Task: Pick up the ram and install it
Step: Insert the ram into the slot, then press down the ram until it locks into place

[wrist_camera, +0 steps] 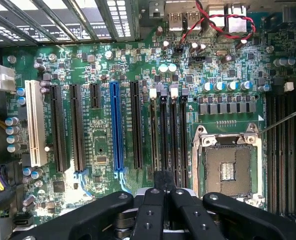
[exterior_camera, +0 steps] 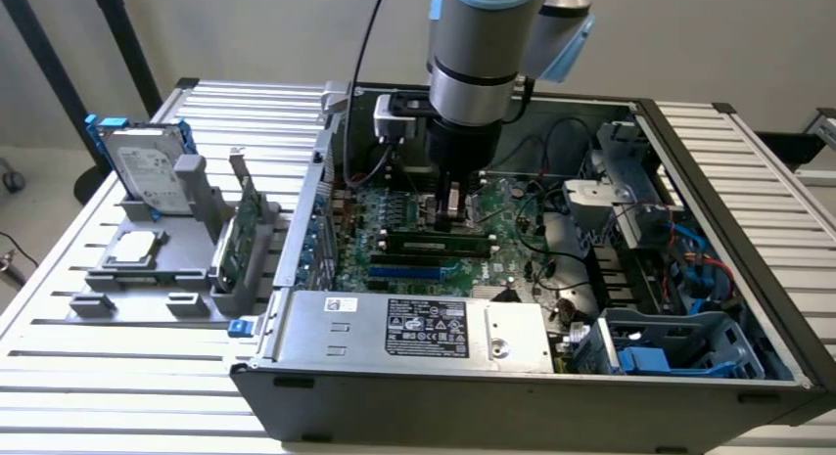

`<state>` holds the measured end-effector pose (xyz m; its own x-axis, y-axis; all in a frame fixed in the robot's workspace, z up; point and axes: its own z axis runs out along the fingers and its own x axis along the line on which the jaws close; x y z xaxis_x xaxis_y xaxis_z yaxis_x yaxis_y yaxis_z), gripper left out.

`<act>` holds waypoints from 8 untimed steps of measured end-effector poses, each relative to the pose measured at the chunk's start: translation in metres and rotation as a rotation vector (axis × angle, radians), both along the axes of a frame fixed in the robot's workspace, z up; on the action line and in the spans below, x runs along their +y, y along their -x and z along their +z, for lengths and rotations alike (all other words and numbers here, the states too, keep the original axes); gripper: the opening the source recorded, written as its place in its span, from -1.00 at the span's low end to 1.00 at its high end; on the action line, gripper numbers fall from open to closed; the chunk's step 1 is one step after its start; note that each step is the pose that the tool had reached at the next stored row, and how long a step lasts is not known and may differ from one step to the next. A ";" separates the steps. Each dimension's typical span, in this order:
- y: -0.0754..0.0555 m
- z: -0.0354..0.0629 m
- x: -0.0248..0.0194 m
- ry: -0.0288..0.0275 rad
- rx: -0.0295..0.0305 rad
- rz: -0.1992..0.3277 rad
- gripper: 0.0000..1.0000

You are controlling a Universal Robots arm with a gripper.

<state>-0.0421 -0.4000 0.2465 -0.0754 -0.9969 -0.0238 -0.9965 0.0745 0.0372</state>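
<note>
Gripper over the motherboard, fingers closed — ram at the slots.

The gripper (exterior_camera: 451, 218) hangs inside the open computer case (exterior_camera: 731, 308), its fingers (wrist_camera: 153, 210) clenched together above the black memory slots (wrist_camera: 168, 140). They pinch nothing. A ram (exterior_camera: 438, 246) lies lengthwise on the motherboard (wrist_camera: 102, 145) just below the gripper in the exterior view. To seat it well — keep the stick parallel to its slot and press evenly, straight down.
</note>
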 end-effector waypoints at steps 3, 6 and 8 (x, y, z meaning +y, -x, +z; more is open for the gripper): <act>0.000 0.0000 0.0000 0.0001 0.0000 0.000 -0.79; 0.000 0.0000 0.0000 0.0001 0.0000 0.000 -0.79; 0.000 0.0000 0.0000 0.0001 0.0000 0.000 -0.79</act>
<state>-0.0421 -0.4000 0.2466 -0.0754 -0.9969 -0.0238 -0.9965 0.0745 0.0372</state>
